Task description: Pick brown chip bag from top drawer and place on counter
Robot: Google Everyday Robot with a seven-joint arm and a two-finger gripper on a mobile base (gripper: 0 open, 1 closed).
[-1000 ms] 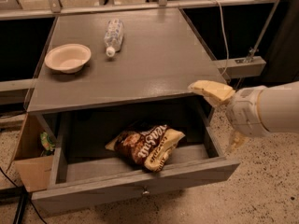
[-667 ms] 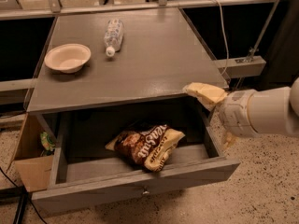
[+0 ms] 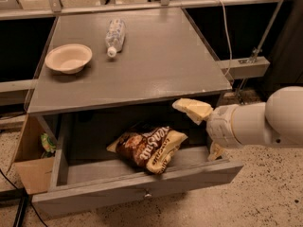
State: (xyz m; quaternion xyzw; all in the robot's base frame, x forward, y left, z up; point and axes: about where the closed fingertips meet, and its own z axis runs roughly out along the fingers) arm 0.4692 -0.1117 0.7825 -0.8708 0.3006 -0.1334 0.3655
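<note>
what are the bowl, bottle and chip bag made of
Bowl: matte beige, likely moulded fibre or paper. Bottle: clear plastic, see-through. Brown chip bag: crinkled film with sheen, likely plastic. Gripper hovers open at the right end of the top drawer.

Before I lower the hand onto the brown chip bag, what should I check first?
1. Top drawer pulled open: ok.
2. Brown chip bag lies uncovered in the drawer: ok.
3. Hand open and empty, right of the bag, not touching it: ok.
4. Gap between the hand's upper finger and the counter edge: cannot tell.
5. Placing spot on the counter: ok, bowl and bottle sit toward its back left.
</note>
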